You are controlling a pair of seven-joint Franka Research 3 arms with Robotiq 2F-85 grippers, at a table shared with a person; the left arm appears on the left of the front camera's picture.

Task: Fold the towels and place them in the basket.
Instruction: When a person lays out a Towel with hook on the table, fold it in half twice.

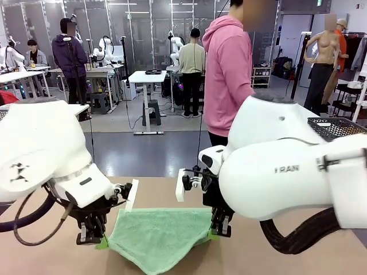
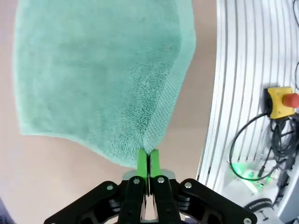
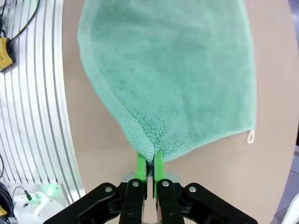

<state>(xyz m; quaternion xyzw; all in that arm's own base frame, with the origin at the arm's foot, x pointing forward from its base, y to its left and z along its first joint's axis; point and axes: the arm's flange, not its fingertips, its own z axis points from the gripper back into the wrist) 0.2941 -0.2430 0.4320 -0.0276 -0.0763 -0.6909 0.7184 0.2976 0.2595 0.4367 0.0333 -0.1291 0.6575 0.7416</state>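
The mint green towel (image 1: 160, 235) hung from the grippers between the two arms. The left gripper (image 1: 92, 234) had its green pads (image 2: 142, 161) pressed together on one near corner of the towel. The right gripper (image 1: 221, 228) pinched the other near corner in the same manner. The near edge sagged between the two grips. A white loop (image 3: 251, 136) hung from a far corner. The dark mesh basket (image 1: 338, 127) stood far right behind the right arm, largely hidden, so its contents could not be determined. A person in a pink hoodie (image 1: 228, 74) stood at the far side
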